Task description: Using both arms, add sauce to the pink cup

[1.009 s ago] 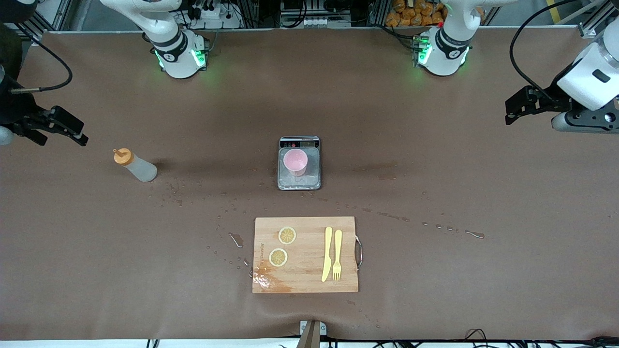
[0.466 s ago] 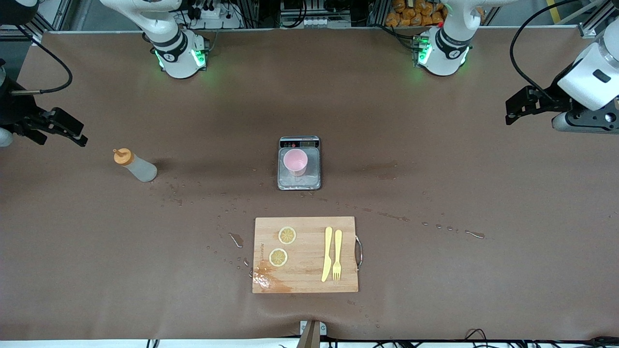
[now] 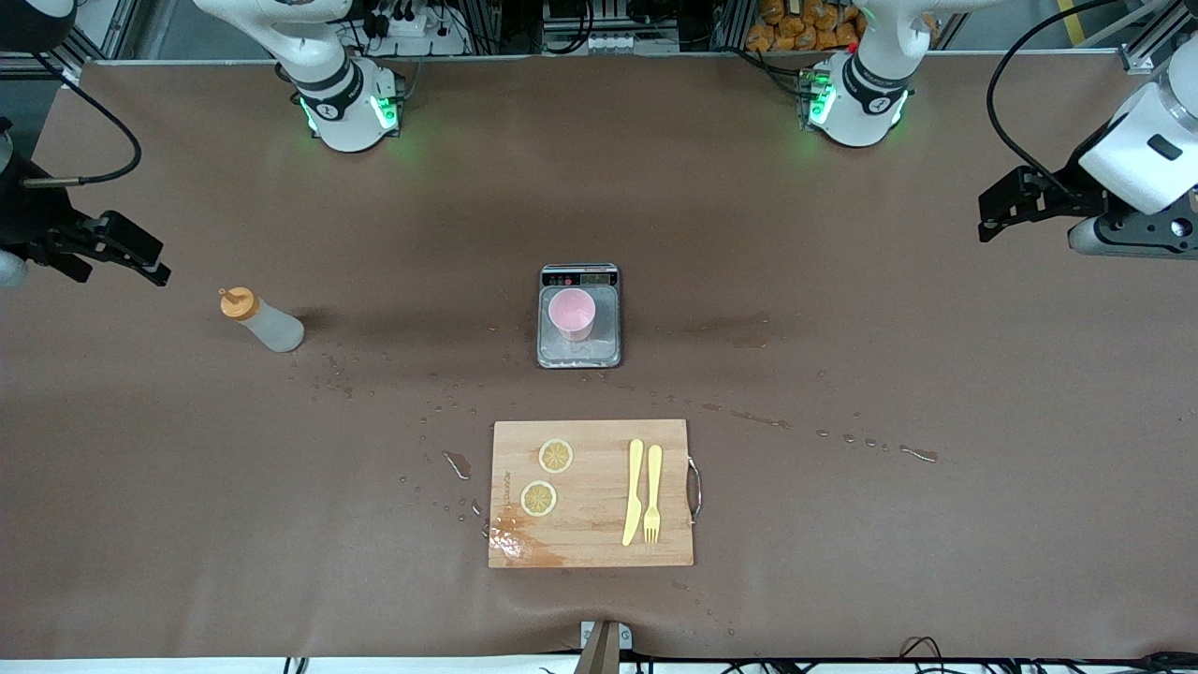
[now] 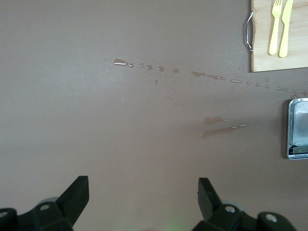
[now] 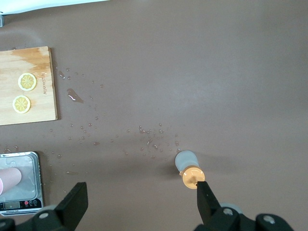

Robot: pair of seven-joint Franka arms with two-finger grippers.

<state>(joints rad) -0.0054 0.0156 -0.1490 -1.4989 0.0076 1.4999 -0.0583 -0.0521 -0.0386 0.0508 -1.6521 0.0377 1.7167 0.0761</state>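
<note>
Sauce (image 3: 263,321) upright near right gripper (image 3: 117,248), toward right arm's end | pink cup (image 3: 572,314) mid-table | both grippers spread wide, empty | left gripper (image 3: 1006,206) well apart.

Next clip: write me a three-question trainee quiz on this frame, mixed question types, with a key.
1. True or false: the pink cup stands on the scale.
2. Which gripper is closer to the sauce? A) left gripper B) right gripper
3. Fill in: the knife and fork lie on the ____.

Key: 1. True. 2. B; both grippers are open and empty. 3. Cutting board, beside two lemon slices.
</note>
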